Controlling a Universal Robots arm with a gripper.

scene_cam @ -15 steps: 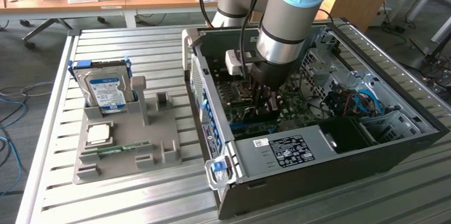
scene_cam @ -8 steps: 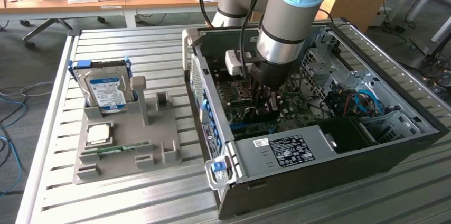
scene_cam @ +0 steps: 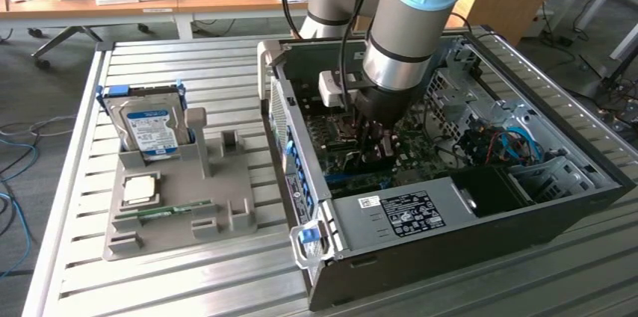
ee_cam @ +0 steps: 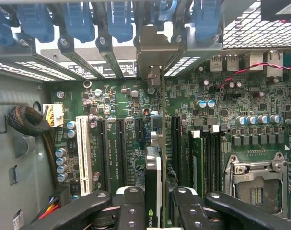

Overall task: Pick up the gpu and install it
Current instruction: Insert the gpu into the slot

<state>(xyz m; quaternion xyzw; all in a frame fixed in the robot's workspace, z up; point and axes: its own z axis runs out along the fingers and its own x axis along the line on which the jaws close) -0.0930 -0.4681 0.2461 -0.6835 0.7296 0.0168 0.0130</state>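
Clamped partway shut, the pincer (ee_cam: 157,213) holds the gpu (ee_cam: 153,184) on edge between its fingers, inside the open computer case (scene_cam: 498,220). Directly below the pincer lies the green motherboard (ee_cam: 121,139). Ahead of it, the card's metal bracket (ee_cam: 155,72) meets the blue-clipped rear slots.

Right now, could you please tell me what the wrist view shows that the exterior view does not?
Wrist view: the gpu seen edge-on, gripped between the jaws, with its silver bracket at the rear slots, beside the blue latches and the CPU socket. Exterior view: the arm reaching down, and the grey tray holding a hard drive and a RAM stick. Both: the motherboard inside the open case.
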